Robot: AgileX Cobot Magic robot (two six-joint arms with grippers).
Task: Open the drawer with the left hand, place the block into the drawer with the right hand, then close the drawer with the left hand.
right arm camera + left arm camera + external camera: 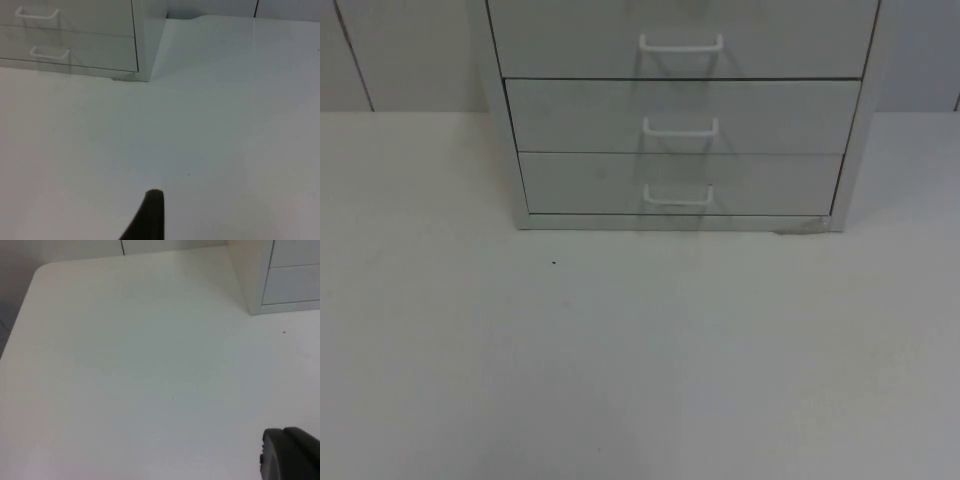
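White drawer cabinet (three drawers shut), left pincer (shut), right pincer (opening cannot be told).

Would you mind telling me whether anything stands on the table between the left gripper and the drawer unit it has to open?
Nothing visible does. In the left wrist view, bare white table runs from the left gripper's fingertip to the drawer unit, whose three drawers are all shut.

A drawer cabinet is set at the back of the table, its three drawers stacked and shut.
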